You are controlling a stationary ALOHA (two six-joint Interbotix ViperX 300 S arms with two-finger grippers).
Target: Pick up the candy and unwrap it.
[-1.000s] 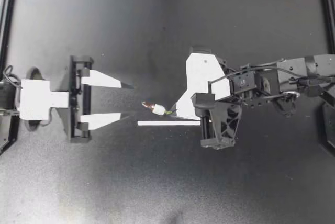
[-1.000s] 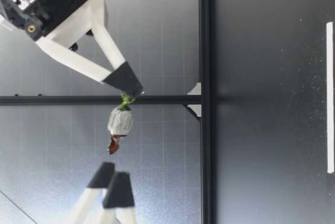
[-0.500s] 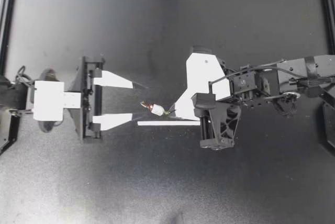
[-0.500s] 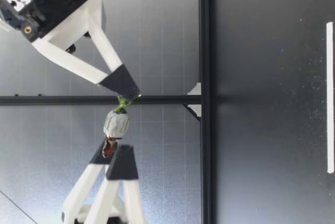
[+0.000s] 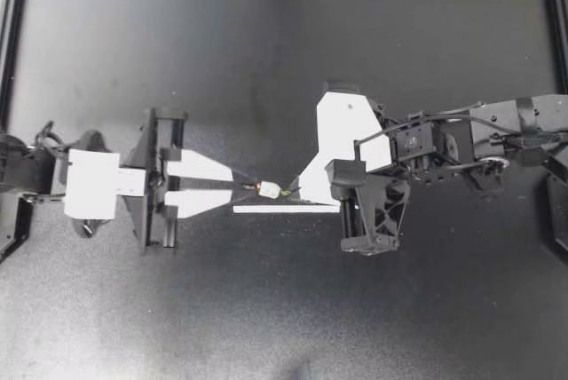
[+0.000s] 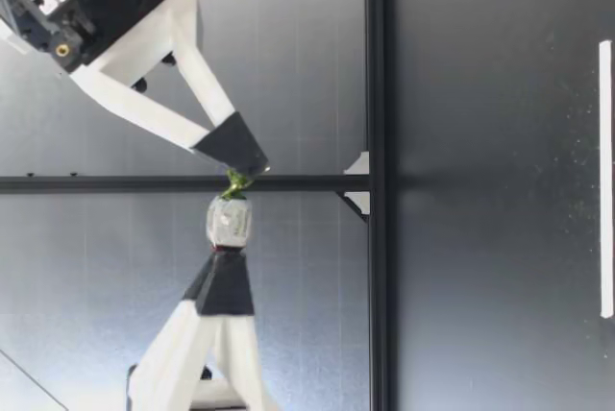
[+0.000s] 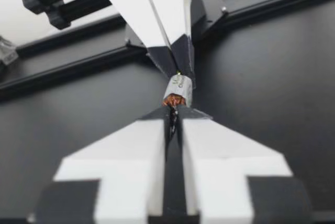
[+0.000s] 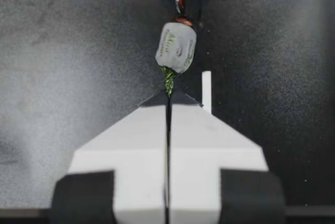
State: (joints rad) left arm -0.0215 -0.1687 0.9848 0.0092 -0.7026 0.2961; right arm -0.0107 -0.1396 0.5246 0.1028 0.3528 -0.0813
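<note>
The candy [image 5: 266, 189] hangs just left of the middle of the top frame, lifted clear of the table [image 5: 160, 34] and strung between my two grippers. Its white body is free. The green twist [image 8: 168, 80] is pinched in my right gripper [image 5: 294, 193], whose fingers are pressed flat together on that tail. The reddish-brown twist [image 7: 171, 100] at the other end sits in my left gripper [image 5: 241, 187], whose fingers are still closing on the foil with only a thin slit between them. My left arm comes in from the left edge of the frame, my right from the right edge. A white strip [image 5: 284, 209] lies on the table, just below the candy in the frame.

I judge the pick-up done and the unwrapping at its very start: the green tail is gripped, my left gripper is just closing on the other, and neither is undone yet. The next move calls for drawing the grippers apart along their shared line, or rolling one wrist, gently and with both grips firm. The twists are slim and could slip out or tear.
</note>
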